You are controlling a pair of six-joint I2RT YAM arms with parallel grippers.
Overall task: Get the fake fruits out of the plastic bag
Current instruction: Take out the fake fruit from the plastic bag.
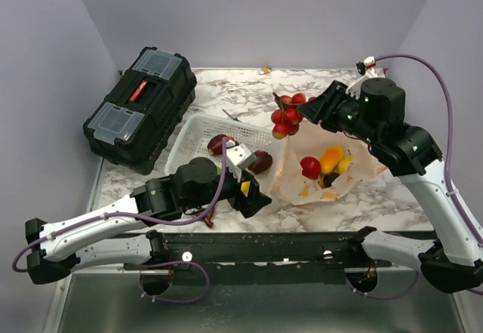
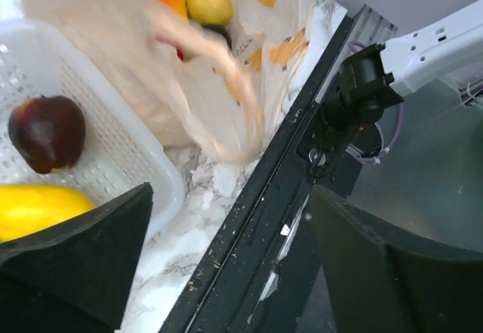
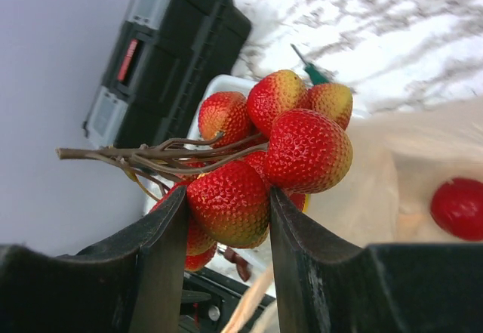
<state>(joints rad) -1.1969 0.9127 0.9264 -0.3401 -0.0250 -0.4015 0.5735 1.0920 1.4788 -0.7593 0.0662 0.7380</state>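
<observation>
Marble worktop (image 1: 392, 197), toolbox (image 1: 139, 110) at left edge. My right claw (image 3: 226, 205) clamps strawberry bunch (image 3: 302, 144) over plastic bag (image 1: 358, 168); left claw (image 2: 230, 197) released by basket (image 1: 192, 125).

- Bag handle loop (image 2: 223, 106): blurred, edges smeared, outline unclear.
- Yellow fruit (image 2: 38, 206) in basket (image 2: 113, 144): cut by the left edge, underside behind a finger of the left gripper (image 2: 230, 197).
- Red fruit (image 2: 172, 46) inside plastic bag (image 2: 98, 46): mostly veiled by the film.
- Strawberry bunch (image 3: 272, 144): lowest berries hidden behind the right gripper (image 3: 228, 197).
- Round red fruit (image 3: 457, 208): clipped by the right edge.
- Speck (image 1: 265, 69) at the far edge of the table (image 1: 226, 84): too small to identify.
</observation>
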